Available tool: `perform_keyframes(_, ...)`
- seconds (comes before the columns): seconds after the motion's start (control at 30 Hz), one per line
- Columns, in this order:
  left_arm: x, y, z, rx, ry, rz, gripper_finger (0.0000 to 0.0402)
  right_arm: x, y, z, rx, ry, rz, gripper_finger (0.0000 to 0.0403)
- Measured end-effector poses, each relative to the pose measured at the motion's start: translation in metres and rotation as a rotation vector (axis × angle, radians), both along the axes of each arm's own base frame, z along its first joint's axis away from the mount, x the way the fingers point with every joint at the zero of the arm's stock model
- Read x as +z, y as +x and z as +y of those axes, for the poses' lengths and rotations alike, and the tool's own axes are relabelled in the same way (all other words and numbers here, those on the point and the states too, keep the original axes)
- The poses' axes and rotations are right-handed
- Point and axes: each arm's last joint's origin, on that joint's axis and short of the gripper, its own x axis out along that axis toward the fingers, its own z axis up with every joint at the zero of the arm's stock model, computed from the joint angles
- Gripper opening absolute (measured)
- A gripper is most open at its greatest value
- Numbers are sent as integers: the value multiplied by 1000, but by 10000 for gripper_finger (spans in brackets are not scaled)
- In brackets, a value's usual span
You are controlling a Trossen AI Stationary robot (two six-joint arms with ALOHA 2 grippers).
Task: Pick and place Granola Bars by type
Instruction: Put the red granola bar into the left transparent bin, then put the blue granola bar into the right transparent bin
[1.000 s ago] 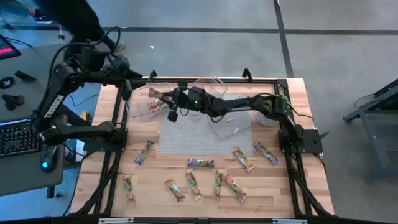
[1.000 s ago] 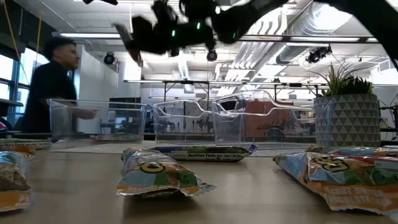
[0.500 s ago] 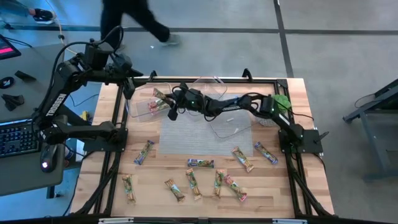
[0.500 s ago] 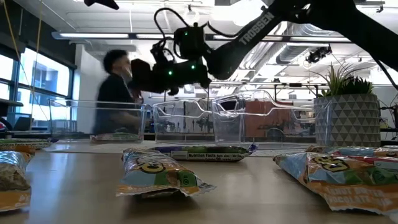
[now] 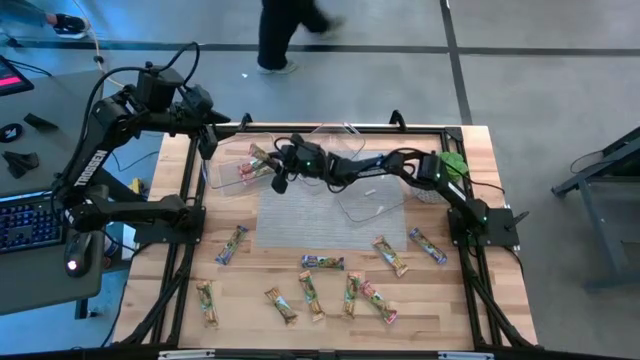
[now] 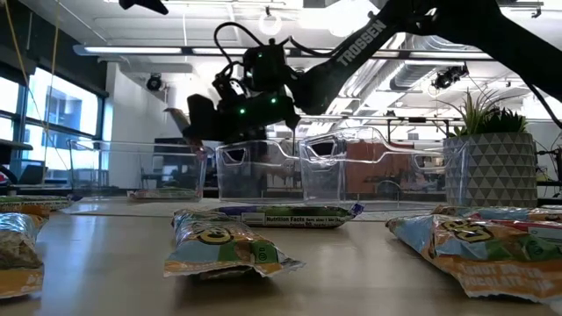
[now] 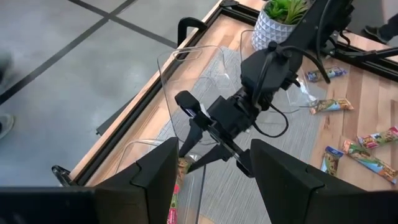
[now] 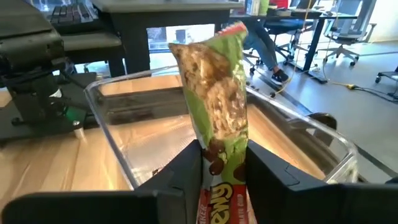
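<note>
My right gripper (image 5: 272,166) reaches across the table and is shut on a green-tan granola bar (image 8: 214,106) above the left clear tub (image 5: 232,165). In the low view the bar (image 6: 178,118) sticks out of the gripper (image 6: 204,125) just over the tub's rim. A red-pink bar (image 5: 243,173) lies inside that tub. Several more bars lie flat on the wooden table toward its near edge, such as a purple one (image 5: 322,262) and a green-tan one (image 5: 390,256). My left gripper (image 7: 214,180) is open, raised over the table's far-left corner (image 5: 205,143), and holds nothing. My right gripper pinches the green-tan bar at its lower end (image 8: 217,163) between the two fingers (image 8: 186,167). The fingers come roughly level from the table's right side. The bar is lifted clear and its free end (image 8: 225,34) points away from the gripper, over the tub.
Two more clear tubs (image 5: 340,138) (image 5: 372,197) stand on the grey mat (image 5: 300,225) under my right arm. A potted plant (image 5: 450,165) stands near the right edge. A person walks on the floor beyond the far edge (image 5: 290,30). A desk with a keyboard (image 5: 25,225) is on the left.
My right gripper has come down with the bar from high above the table to just over the left tub's rim, staying shut on it. A person has walked past behind the table from left to right.
</note>
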Motion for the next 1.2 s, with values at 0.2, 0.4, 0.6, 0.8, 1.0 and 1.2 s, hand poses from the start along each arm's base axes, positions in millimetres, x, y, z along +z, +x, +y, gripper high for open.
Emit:
perform_keyframes(0.2,0,0,0,0,0,0,195,0,0,0,6,-46,14,141)
perform_keyframes(0.4,0,0,0,0,0,0,195,9,2,9,24,-64,-8,169)
perform_keyframes(0.6,-1,-1,0,16,-3,20,195,74,-8,42,92,-208,-12,168)
perform_keyframes(0.8,-6,-5,-1,60,-17,88,195,155,-52,104,104,-268,179,154)
perform_keyframes(1.0,-7,-5,-2,61,-22,96,195,209,-122,160,-5,-276,373,154)
perform_keyframes(1.2,-6,-5,-3,36,-44,78,195,218,-183,201,-69,-46,532,173)
